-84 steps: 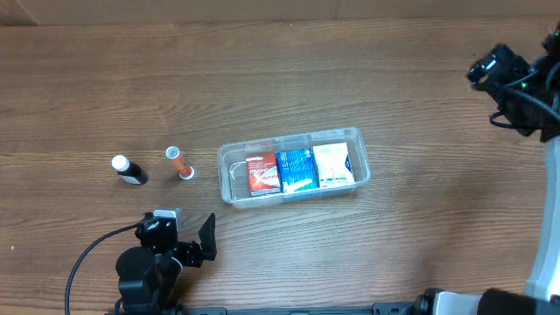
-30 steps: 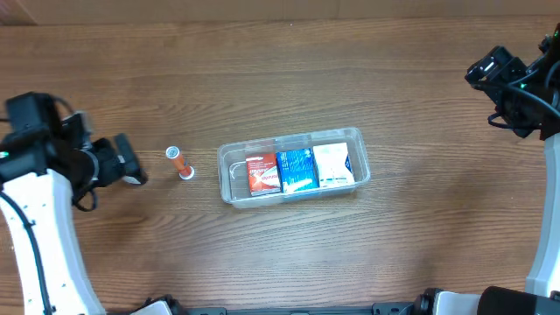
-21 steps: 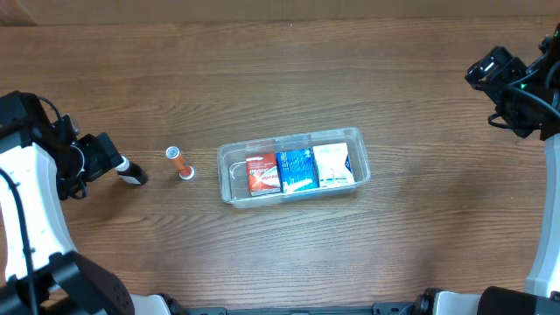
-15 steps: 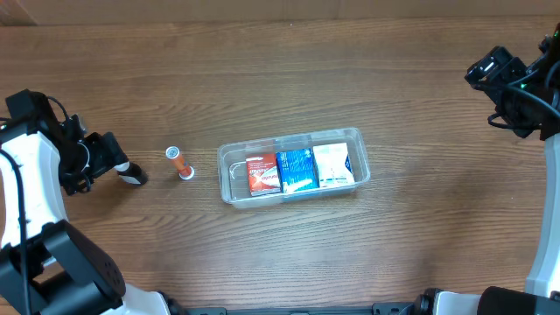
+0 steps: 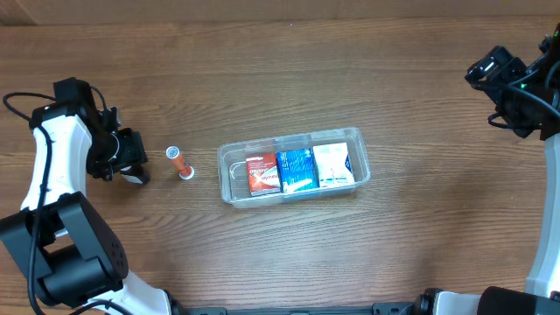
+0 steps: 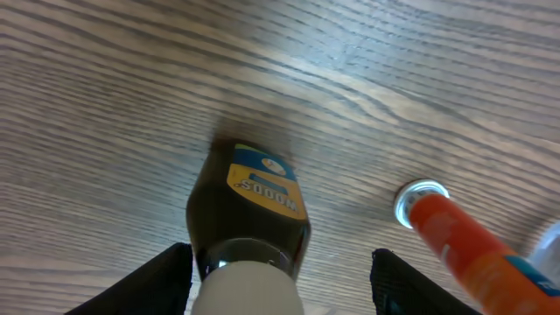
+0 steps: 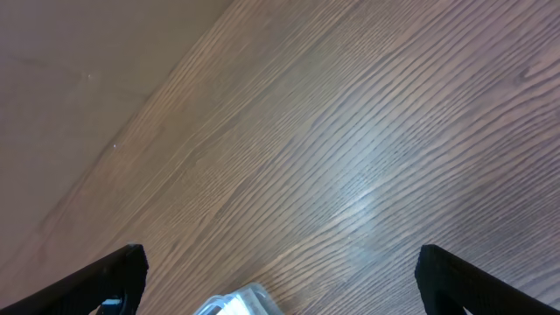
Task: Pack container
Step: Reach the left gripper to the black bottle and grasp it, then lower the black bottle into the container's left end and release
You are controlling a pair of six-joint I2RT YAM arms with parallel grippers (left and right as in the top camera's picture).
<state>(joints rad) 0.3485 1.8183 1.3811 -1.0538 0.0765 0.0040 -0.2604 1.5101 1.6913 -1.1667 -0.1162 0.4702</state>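
The clear container lies mid-table holding a red box, a blue box and a white box side by side. A dark bottle with a white cap lies at the left. An orange tube lies between it and the container. My left gripper is open over the bottle. In the left wrist view the bottle has its white cap between my spread fingers, with a gap on each side. My right gripper is open and empty, high at the far right.
In the left wrist view the orange tube lies just right of the bottle. The right wrist view shows bare wood between my fingers and a corner of the container at the bottom edge.
My left arm has swung from the table's front edge out to the left, then brought its open gripper rightward over the dark bottle. The right arm has not moved.
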